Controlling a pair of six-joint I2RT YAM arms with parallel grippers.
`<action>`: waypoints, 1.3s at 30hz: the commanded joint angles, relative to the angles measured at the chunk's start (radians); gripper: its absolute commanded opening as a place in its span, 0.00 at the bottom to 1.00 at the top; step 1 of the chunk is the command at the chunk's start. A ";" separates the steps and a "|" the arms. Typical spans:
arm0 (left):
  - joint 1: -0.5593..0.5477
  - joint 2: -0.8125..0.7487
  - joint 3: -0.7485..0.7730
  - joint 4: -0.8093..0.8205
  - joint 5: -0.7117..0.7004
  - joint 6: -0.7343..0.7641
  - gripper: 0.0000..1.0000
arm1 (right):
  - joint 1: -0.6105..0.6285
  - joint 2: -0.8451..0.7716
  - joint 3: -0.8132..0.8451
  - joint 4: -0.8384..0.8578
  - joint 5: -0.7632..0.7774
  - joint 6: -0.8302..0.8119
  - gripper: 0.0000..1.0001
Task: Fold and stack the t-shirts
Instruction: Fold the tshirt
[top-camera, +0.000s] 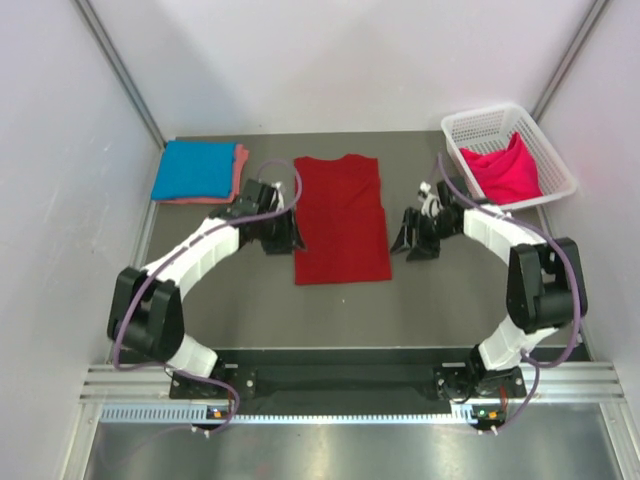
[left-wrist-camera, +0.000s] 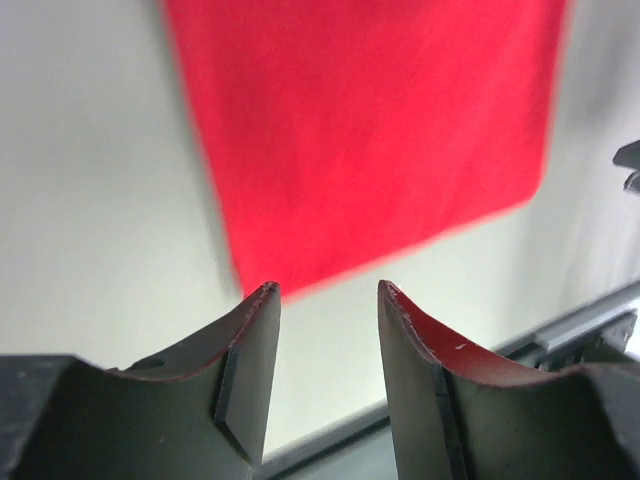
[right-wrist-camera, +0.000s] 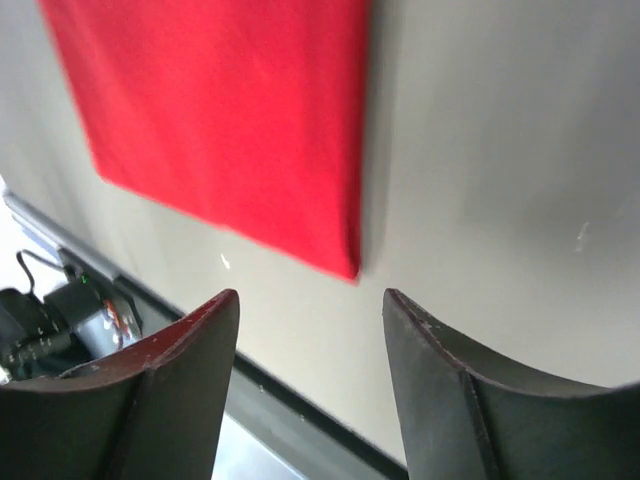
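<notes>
On the surface (top-camera: 240, 300), the dark red t-shirt (top-camera: 340, 215) lies part-folded between the left gripper (top-camera: 283, 235) and right gripper (top-camera: 410, 240), both with jaws apart and empty. Next move, as judged: grasp the hem corners and fold toward the collar.

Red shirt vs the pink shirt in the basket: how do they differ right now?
Place: the red shirt lies on the middle of the table; the pink shirt sits in the white basket at the far right.
Pose: the red shirt is spread flat as a long rectangle; the pink shirt is bunched up.
Size: the red shirt shows far more cloth than the pink shirt.
Shared: both are plain, unprinted cloth.
</notes>
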 joint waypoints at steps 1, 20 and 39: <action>0.014 -0.126 -0.185 0.032 0.012 -0.096 0.48 | 0.006 -0.071 -0.157 0.161 -0.047 0.050 0.60; -0.190 -0.262 -0.310 0.083 -0.300 0.063 0.44 | 0.125 -0.162 -0.216 0.126 0.179 -0.094 0.59; -0.046 -0.099 -0.333 0.191 0.015 -0.414 0.52 | 0.113 -0.050 -0.343 0.411 0.008 0.271 0.51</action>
